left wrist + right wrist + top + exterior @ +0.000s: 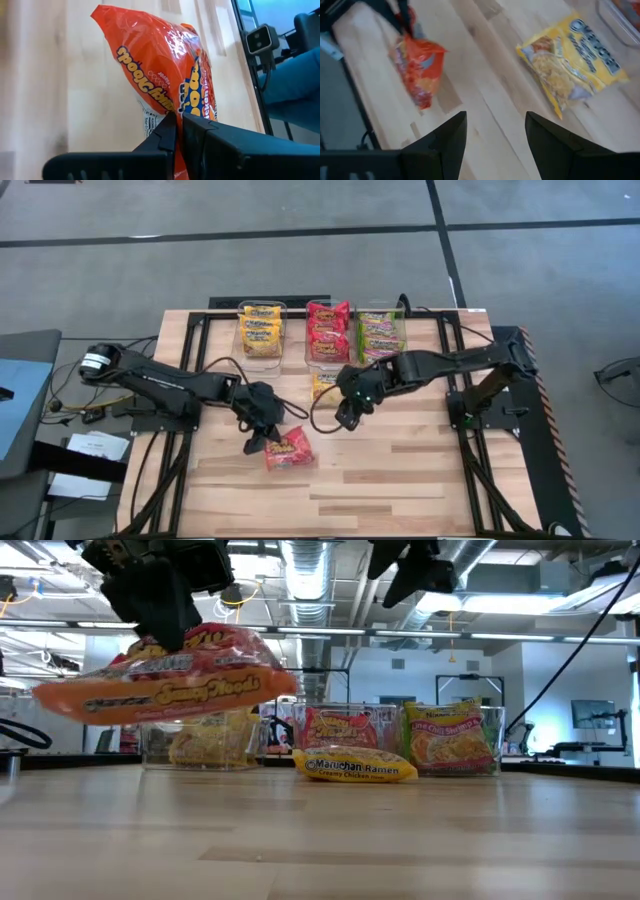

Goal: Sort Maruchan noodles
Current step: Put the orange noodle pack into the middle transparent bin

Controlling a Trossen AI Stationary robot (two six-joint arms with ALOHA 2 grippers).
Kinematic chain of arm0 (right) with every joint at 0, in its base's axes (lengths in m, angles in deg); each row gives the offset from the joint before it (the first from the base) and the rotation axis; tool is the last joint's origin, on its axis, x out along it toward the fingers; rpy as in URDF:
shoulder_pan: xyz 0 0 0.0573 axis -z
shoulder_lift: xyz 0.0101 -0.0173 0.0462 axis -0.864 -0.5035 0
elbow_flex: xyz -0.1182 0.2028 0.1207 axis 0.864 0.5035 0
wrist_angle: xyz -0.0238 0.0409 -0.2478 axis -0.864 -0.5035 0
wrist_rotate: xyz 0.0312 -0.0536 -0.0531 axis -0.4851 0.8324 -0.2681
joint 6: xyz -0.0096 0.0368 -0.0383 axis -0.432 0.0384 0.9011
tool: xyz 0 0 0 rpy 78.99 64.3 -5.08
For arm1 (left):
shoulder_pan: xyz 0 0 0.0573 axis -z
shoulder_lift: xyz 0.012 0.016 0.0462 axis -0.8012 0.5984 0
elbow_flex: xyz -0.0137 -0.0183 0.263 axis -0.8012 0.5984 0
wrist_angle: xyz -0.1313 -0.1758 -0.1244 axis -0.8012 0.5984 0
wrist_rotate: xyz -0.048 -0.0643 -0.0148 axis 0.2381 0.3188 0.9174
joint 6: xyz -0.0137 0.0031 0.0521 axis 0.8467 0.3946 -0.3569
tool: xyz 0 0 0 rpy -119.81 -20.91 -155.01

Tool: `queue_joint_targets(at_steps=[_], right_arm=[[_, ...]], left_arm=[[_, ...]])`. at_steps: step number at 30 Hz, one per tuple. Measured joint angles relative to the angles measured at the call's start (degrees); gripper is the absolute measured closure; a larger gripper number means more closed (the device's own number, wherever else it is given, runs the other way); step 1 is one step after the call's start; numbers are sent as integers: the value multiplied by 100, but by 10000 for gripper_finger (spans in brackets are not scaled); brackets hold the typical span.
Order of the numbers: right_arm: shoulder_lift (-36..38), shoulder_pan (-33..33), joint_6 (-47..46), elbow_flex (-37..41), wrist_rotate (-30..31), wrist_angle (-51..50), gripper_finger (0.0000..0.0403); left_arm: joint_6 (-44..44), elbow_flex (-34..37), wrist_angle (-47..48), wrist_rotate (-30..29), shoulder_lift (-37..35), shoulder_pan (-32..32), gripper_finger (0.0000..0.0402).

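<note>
Left tool [262, 438] is lifting a red Maruchan packet [288, 449] off the desk [400, 480]; right tool [345, 418] is hanging spread nearby.

The left arm is reaching in low from the desk's left side, its fingers [167, 135] pinching one end of the red packet, which the low view is showing tilted and clear of the wood. The right arm is stretching in from the right, elbow bent, its tool hovering with fingers apart and gripping nothing, just in front of a yellow Maruchan packet [323, 385] lying flat on the desk. Behind that packet, three clear bins are standing in a row along the far edge: the yellow-packet bin [260, 332], the red-packet bin [328, 332] and the green-packet bin [380, 332]. The two tools are working near each other mid-desk, while the near half of the desk is lying open.
</note>
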Motion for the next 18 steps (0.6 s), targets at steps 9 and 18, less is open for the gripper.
queue_joint_targets(at_steps=[9, 18], right_arm=[[-1, 676, 1071, 0, -553, 261, 176], [-2, 1412, 1806, 0, -1384, 707, 163]], left_arm=[[-447, -319, 180, -84, -107, -466, 401], [-808, -658, 222, -100, -107, -1046, 401]])
